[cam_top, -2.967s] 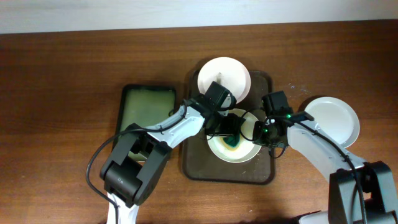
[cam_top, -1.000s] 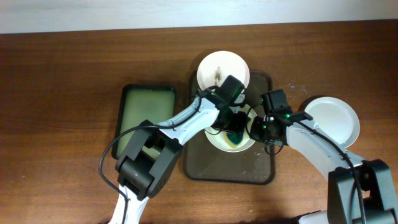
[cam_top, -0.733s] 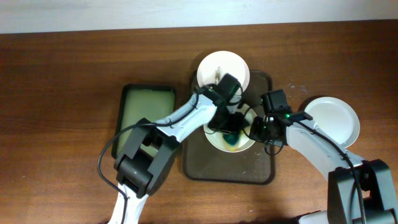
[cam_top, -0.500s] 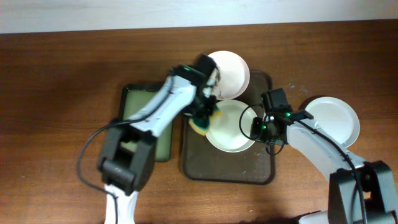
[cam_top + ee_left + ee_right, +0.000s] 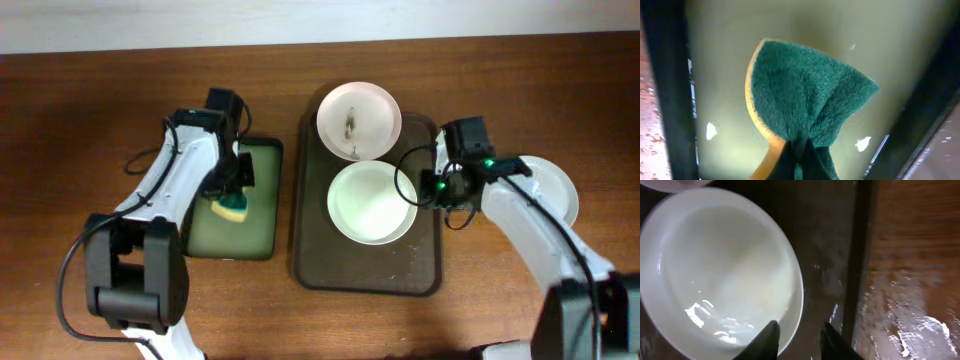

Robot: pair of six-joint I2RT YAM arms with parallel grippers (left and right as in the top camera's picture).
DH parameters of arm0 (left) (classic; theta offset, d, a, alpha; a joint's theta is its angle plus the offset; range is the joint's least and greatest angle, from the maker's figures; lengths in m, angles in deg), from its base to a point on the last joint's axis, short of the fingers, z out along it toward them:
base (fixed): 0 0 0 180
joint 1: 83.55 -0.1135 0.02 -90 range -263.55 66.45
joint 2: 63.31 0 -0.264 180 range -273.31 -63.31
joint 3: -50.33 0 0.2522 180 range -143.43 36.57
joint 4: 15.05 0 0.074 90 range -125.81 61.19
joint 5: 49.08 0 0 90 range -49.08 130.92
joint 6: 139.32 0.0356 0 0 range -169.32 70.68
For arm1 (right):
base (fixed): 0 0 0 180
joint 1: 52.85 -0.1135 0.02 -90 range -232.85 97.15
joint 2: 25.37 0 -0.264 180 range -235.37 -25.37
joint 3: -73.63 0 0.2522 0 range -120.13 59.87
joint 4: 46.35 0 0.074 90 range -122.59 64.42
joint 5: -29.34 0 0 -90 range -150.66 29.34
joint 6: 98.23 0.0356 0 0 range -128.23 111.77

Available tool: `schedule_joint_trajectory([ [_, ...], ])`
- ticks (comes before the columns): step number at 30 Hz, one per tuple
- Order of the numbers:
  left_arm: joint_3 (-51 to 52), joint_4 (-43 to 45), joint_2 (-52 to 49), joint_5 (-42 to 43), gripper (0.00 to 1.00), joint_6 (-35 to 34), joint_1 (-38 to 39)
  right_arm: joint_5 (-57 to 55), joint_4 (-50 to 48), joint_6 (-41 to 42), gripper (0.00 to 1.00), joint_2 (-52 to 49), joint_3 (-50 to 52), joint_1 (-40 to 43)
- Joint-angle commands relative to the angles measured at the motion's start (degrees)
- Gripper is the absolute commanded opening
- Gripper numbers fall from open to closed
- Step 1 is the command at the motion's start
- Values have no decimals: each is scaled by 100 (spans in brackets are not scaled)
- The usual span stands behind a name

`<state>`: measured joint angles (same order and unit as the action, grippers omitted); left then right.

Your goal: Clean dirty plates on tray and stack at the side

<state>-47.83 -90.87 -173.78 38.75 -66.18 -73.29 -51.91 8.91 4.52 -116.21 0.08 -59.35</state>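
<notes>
The wooden bench (image 5: 100, 120) carries everything in a row across its middle. The largest item, the dark tray (image 5: 360, 272), sits at the centre and runs from near the far edge toward the near edge. Its raised rim probably serves to hold in the wash water, which shows as wet glints on its floor in the right wrist view.

Just beside it, toward the bench's left edge, lies the smaller green tray (image 5: 262, 235), apparently the sponge's resting place.

There are three plates. The smudged plate (image 5: 375, 105) sits at the tray's far end, overlapping the rim, with a dark mark at its centre, so it looks unwashed. The clean plate (image 5: 372, 205) lies flat in the middle of the tray, its bowl white and wet. The third plate (image 5: 558, 195) is off the tray, toward the right edge of the bench, partly hidden by the right arm. It appears to mark the stacking spot.

The sponge (image 5: 805, 90), green with a yellow backing, is pinched shut in the left hand (image 5: 796, 155) over the green tray's floor. Whether it touches the floor cannot be told.

The right hand (image 5: 800, 337) is open. One finger hangs over the clean plate's bowl and the other over bare tray, so the plate's right rim runs between them. That stance suits nipping the rim to lift the plate toward the third plate, which is judged the step in hand.
</notes>
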Motion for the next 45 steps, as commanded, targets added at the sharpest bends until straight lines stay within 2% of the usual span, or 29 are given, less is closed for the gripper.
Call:
schedule_joint_trajectory([
  [1, -2, 63, 101, 7, 13, 72, 7, 649, -186, -555, 29, -684, -42, 127],
  [4, -219, -35, 348, 422, 24, 260, 7, 748, -256, -654, 29, -1093, -42, 129],
  [5, -284, -57, 448, 520, 30, 313, 4, 656, -278, -651, 25, -1191, -42, 133],
  [7, -378, -81, 748, 608, 35, 332, 7, 540, -302, -608, 14, -1268, -42, 133],
  [8, -382, -79, 962, 603, 43, 332, 7, 540, -291, -608, 4, -1252, -55, 133],
  [12, -382, -79, 1519, 603, 60, 330, 7, 146, 129, -599, 4, -798, -295, 85],
  [14, -382, -76, 1631, 603, 68, 328, 7, -599, 472, -404, 4, -308, -439, -122],
  [15, -382, -74, 1637, 603, 87, 328, 7, -1113, 643, -247, 4, -9, -492, -334],
  [16, -382, -76, 1631, 603, 98, 328, 7, -1508, 723, -155, 4, 225, -496, -540],
  [17, -382, -76, 1631, 601, 100, 330, 7, -1996, 804, -28, 4, 466, -494, -811],
  [22, -382, -76, 1631, 599, 100, 330, 7, -4192, 1189, 713, 4, 916, -494, -1969],
  [27, -382, -76, 1631, 599, 99, 328, 7, -5447, 1185, 756, 4, 918, -505, -3099],
  [33, -382, -76, 1631, 601, 99, 330, 7, -7646, 1152, 767, 4, 918, -507, -4503],
  [39, -382, -76, 1631, 599, 100, 328, 7, -8168, 1167, 763, 4, 918, -507, -5147],
  [45, -382, -76, 1631, 601, 99, 328, 7, -8168, 1161, 767, 4, 918, -507, -5241],
])
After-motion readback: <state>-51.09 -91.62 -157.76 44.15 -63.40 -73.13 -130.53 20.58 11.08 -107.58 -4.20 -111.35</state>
